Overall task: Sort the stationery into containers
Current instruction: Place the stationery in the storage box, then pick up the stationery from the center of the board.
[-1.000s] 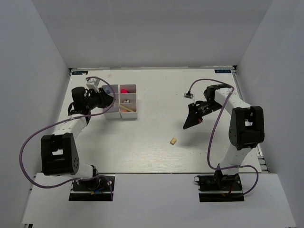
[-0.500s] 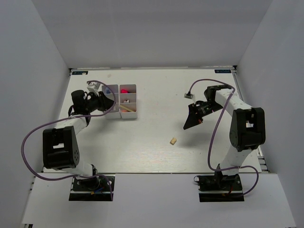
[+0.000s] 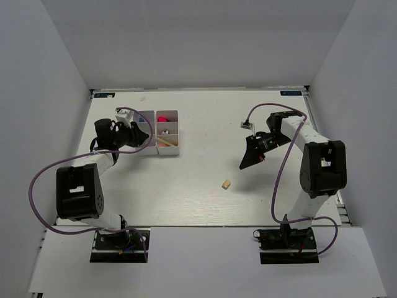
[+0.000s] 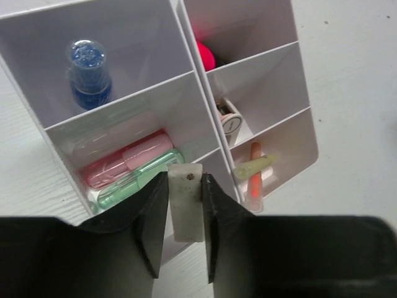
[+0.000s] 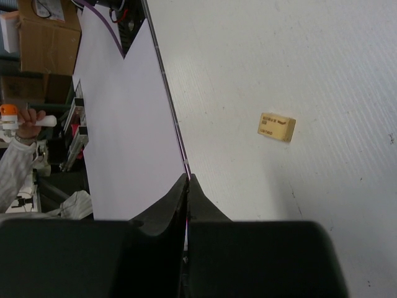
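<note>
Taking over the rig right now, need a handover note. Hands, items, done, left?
Left hand: opening around a white block, over the near end of the left tray, not yet released.
Right hand: shut, empty, above the table.
Done: the left tray holds a blue bottle, pink marker and green marker. The right tray holds a red item, small white item and orange pencil.
Left: drop the block, then bin the tan eraser, which lies loose on the table.
</note>
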